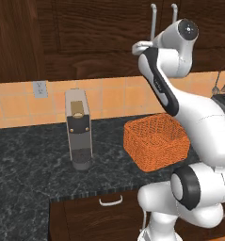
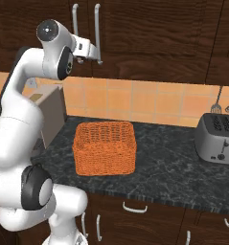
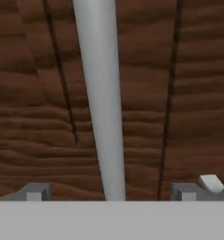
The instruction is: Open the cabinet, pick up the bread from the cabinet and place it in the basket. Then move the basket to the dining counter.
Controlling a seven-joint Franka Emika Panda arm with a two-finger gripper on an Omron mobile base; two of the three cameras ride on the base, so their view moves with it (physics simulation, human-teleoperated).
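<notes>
The gripper (image 3: pixel 111 192) is raised to the cabinet (image 2: pixel 149 33) doors, at the foot of a silver handle (image 3: pixel 100 93). In the hand view the handle runs up between the two fingertips (image 3: pixel 34 192), which stand wide apart on either side of it and do not touch it: the gripper is spread and holds nothing. In the left base view the gripper shows at the top of the arm, and most of the length of the two handles (image 1: pixel 153 19) shows above it. The cabinet doors are closed, so whatever is inside is hidden. The basket (image 2: pixel 105 147) sits on the black granite surface (image 2: pixel 173 177), its inside visible as bare weave from both sides. A coffee machine (image 1: pixel 78 134) stands well to its left, half covered by the arm in the right base view; a toaster (image 2: pixel 216 139) is cut off at the right edge there.
</notes>
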